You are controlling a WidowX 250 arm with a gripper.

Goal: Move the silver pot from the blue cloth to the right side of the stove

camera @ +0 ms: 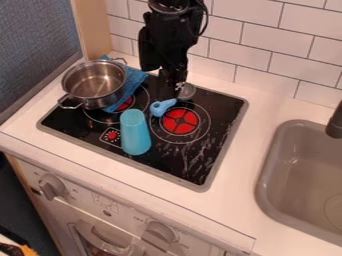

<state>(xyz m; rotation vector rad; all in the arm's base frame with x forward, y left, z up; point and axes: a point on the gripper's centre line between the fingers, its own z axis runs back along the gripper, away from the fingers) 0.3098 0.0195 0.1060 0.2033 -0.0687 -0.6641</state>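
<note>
No word or number can be read on a toy kitchen's white front panel [79, 196], where faint print runs beside the left knob [52, 187] and the right knob [160, 234], too small to make out. A small outlined emblem [105, 202] sits on the panel between the two, its meaning unclear. Above, the black cooktop [175, 162] bears a spiky red symbol [112, 135] in a pale square frame and a red disc [180, 121] crossed by dark lines, ringed by thin pale circles.
</note>
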